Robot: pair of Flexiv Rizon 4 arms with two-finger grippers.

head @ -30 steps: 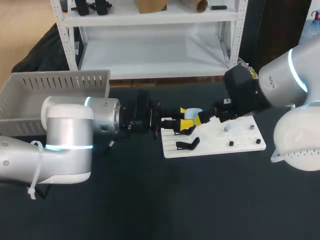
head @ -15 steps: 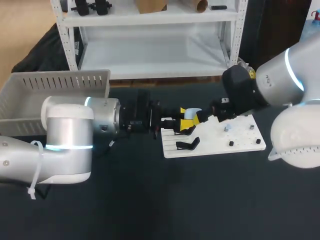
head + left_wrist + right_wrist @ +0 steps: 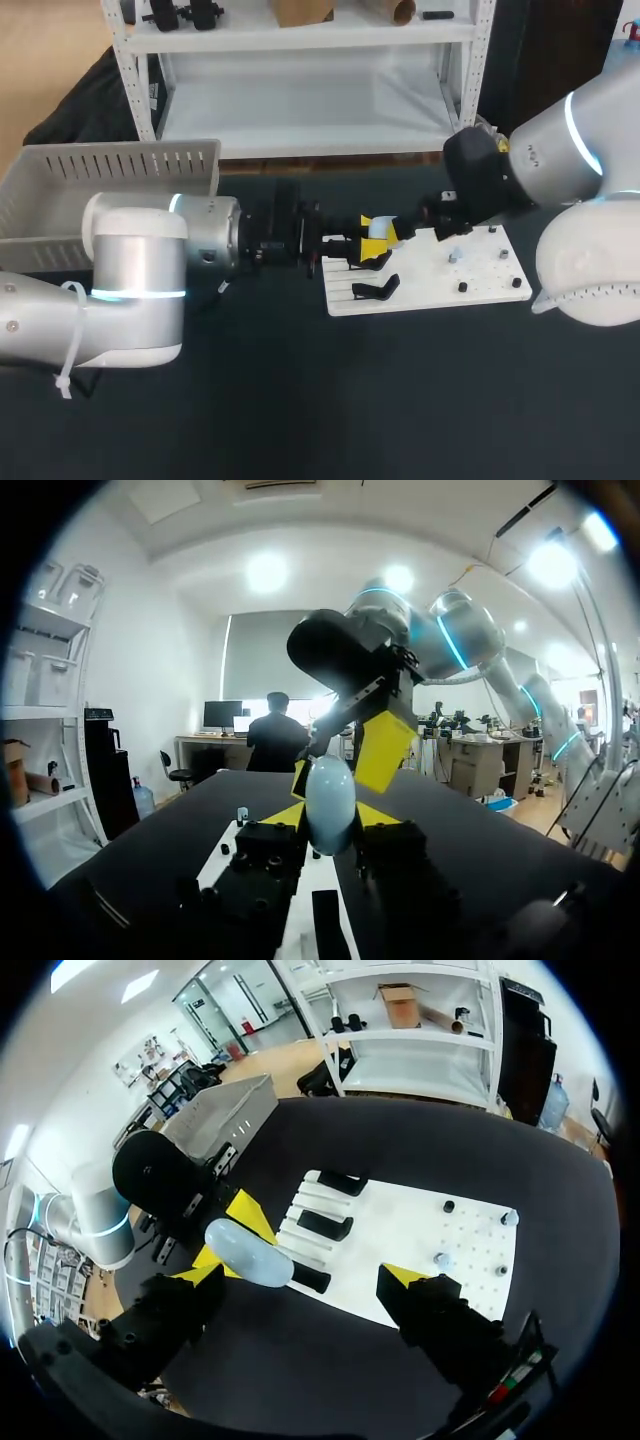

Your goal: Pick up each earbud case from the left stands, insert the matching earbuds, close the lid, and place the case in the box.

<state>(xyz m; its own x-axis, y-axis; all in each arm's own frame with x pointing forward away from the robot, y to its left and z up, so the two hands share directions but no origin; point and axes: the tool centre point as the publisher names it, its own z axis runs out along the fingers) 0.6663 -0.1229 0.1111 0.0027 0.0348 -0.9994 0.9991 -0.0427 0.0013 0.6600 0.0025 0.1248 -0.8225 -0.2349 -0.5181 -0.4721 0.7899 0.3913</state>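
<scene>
The pale blue earbud case (image 3: pixel 330 798) is held in the air, above the bench (image 3: pixel 300 400) at the near end of the white board (image 3: pixel 400 1235). The left jaws, on the left arm (image 3: pixel 150 270), are clamped on it from two sides. The right jaws, on the right arm (image 3: pixel 545 165), stand wide apart just ahead of the case, with one yellow tip close beside it and neither touching it.

The main risk is a bump. The two sets of jaws face each other at close quarters, so a slightly off-line approach by the right one could knock the case askew or out of its grip. The case is smooth and rounded, so it would likely slip or twist under a sideways push. If it fell, it would probably land on the board or roll off across the bench. Whether the lid is open cannot be told, so a push on the wrong face could also fail to open or close it.

The bench has a dark, matte cover. The board lies flat on it and carries black stands (image 3: pixel 325 1225) at one end and a few small pieces (image 3: pixel 453 256) at the other, too small to identify. The grey slatted box (image 3: pixel 110 175) sits well apart, behind the left arm.
</scene>
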